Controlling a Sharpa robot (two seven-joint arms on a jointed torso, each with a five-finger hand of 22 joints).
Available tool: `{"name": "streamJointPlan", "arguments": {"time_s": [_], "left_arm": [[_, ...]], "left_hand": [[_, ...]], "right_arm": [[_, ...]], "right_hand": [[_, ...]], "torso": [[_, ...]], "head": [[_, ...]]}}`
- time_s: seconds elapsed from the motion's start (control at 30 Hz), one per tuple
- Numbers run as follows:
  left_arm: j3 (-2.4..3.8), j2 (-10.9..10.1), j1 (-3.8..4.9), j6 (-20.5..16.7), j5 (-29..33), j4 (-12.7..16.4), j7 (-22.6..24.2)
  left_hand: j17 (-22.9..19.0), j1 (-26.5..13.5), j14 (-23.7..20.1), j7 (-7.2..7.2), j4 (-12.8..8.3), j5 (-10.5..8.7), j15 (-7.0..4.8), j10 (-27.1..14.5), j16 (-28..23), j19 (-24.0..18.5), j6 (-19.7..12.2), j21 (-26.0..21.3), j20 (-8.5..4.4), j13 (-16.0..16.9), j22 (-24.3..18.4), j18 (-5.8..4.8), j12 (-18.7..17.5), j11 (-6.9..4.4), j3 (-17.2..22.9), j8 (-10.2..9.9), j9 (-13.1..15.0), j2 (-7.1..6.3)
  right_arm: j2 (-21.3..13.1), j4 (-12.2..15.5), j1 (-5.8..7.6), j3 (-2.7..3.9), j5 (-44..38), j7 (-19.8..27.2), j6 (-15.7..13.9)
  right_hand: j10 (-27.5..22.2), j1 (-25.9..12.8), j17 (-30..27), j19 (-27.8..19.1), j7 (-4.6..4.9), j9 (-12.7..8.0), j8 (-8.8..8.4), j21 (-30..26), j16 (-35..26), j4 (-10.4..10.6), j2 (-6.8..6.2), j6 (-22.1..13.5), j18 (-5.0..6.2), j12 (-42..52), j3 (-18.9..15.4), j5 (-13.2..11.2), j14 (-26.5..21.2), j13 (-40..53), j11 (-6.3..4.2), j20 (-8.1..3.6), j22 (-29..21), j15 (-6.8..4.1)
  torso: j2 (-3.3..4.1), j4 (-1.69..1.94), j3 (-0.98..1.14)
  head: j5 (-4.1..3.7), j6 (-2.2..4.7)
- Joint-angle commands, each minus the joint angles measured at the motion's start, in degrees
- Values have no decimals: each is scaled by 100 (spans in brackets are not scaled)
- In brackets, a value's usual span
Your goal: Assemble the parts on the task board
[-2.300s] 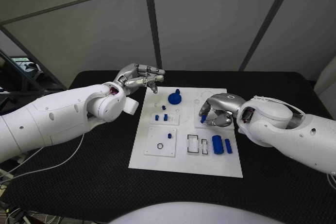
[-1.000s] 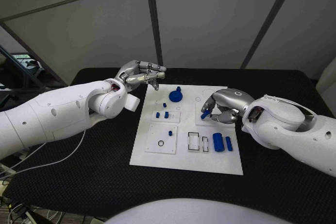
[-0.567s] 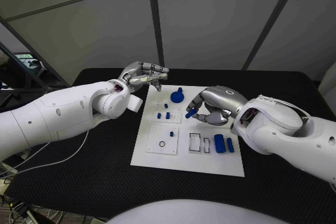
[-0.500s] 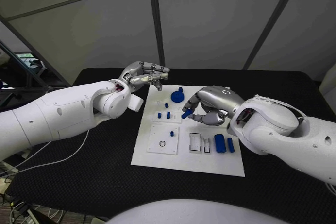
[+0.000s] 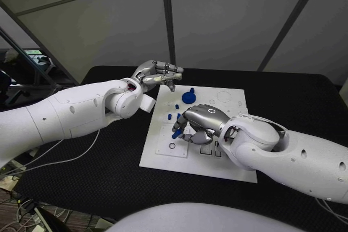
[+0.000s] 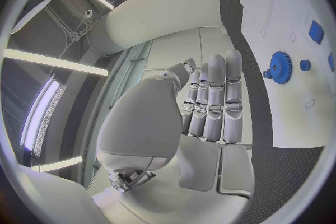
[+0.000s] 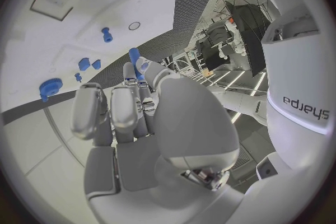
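The white task board (image 5: 231,99) lies mid-table. My right hand (image 5: 195,122) hovers over its left middle and pinches a small blue peg (image 5: 177,134) at its fingertips; the peg (image 7: 134,57) points down toward the board (image 7: 42,33). A blue gear (image 5: 189,97) stands at the board's far end, with small blue pegs (image 5: 178,106) between it and the hand. The gear (image 7: 50,87) and short pegs (image 7: 106,35) also show past the right hand (image 7: 133,117). My left hand (image 5: 159,75) hangs off the board's far left corner, fingers curled in, holding nothing.
A black ring (image 5: 171,146) marks a hole in the small plate on the board's left side, below the held peg. Past the left hand (image 6: 213,101) I see the gear (image 6: 280,64) and a blue block (image 6: 316,31). Black mat surrounds the board.
My right hand has carried the blue peg from the board's right side across to its left middle. The left hand has stayed where it was. The camera has shifted.
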Motion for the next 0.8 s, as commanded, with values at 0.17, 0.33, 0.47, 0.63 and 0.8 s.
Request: {"name": "streamJointPlan", "arguments": {"time_s": [0.17,0.33,0.47,0.63,0.8], "left_arm": [[3,19,10,60,17,-1,16],[3,24,10,63,17,-5,15],[3,26,11,65,17,-9,7],[3,21,12,64,17,-5,4],[3,11,12,62,17,-2,1]], "left_hand": [[-5,-14,-48,10,0,-10,-5,-53,-28,-23,-45,-22,28,9,-5,-64,20,1,-34,22,-6,45],[-5,-14,-48,10,0,-10,-5,-53,-28,-23,-45,-22,28,9,-5,-64,20,1,-34,22,-6,45],[-8,-14,-50,9,3,-9,-4,-54,-27,-24,-44,-27,30,12,-8,-64,29,0,-36,28,-5,56],[-8,-14,-50,9,3,-9,-4,-54,-27,-24,-44,-27,30,12,-8,-64,29,0,-36,28,-5,56],[-8,-14,-50,9,3,-9,-4,-54,-27,-24,-44,-27,30,12,-8,-64,29,0,-36,28,-5,56]], "right_arm": [[183,-177,-38,-61,-178,70,153],[260,-244,-47,-75,-217,31,199],[300,-276,-50,-105,-233,12,306],[318,-300,-52,-142,-281,-18,432],[333,-317,-53,-154,-342,-44,473]], "right_hand": [[12,-12,-2,17,19,134,23,30,17,17,-46,69,-67,-34,25,38,83,-5,15,7,10,-6],[11,-13,-2,20,19,135,22,34,17,16,-45,67,-69,-38,27,41,83,-5,15,7,17,-6],[10,-14,-8,21,20,135,20,35,15,14,-49,66,-69,-42,27,46,82,-5,16,8,18,-5],[10,-14,-8,21,20,135,20,35,15,14,-49,66,-69,-42,27,46,82,-5,16,8,18,-5],[10,-14,-8,21,20,135,20,35,15,14,-49,66,-69,-42,27,46,82,-5,16,8,18,-5]], "torso": [[3,-2,2],[2,-3,2],[3,-4,4],[2,-2,-1],[-2,-4,-1]], "head": [[47,-47],[67,-93],[56,-94],[64,-117],[74,-133]]}}
